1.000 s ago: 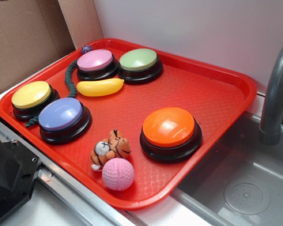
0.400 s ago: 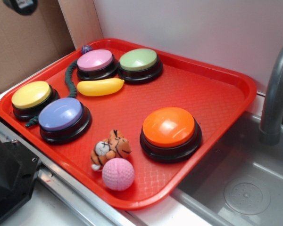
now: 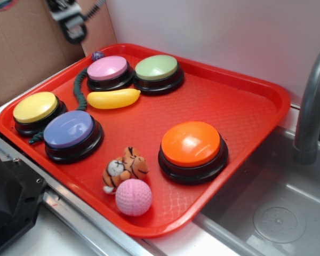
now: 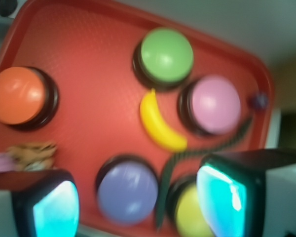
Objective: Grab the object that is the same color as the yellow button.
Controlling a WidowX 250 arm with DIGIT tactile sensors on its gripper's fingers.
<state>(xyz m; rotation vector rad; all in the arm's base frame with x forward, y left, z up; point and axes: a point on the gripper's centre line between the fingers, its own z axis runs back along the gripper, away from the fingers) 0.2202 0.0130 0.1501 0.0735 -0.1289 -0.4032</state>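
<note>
A glossy yellow toy banana (image 3: 113,98) (image 4: 159,122) lies on the red tray (image 3: 224,106), just in front of the pink button (image 3: 108,68) and the pale green button (image 3: 157,68). The yellow button (image 3: 35,107) (image 4: 190,212) sits at the tray's left corner. My gripper (image 3: 69,21) hangs high above the tray's far-left corner, well clear of the banana. In the blurred wrist view my gripper (image 4: 138,205) is open, its two cyan pads (image 4: 54,210) wide apart with nothing between them.
A purple button (image 3: 69,129), a large orange button (image 3: 191,144), a small tiger toy (image 3: 125,168) and a pink ball (image 3: 133,197) also sit on the tray. A dark green rope (image 3: 79,90) curls beside the banana. A sink (image 3: 277,213) and faucet (image 3: 312,106) are at the right.
My gripper has come into the exterior view at the top left and moved rightward and downward. Nothing on the tray has moved.
</note>
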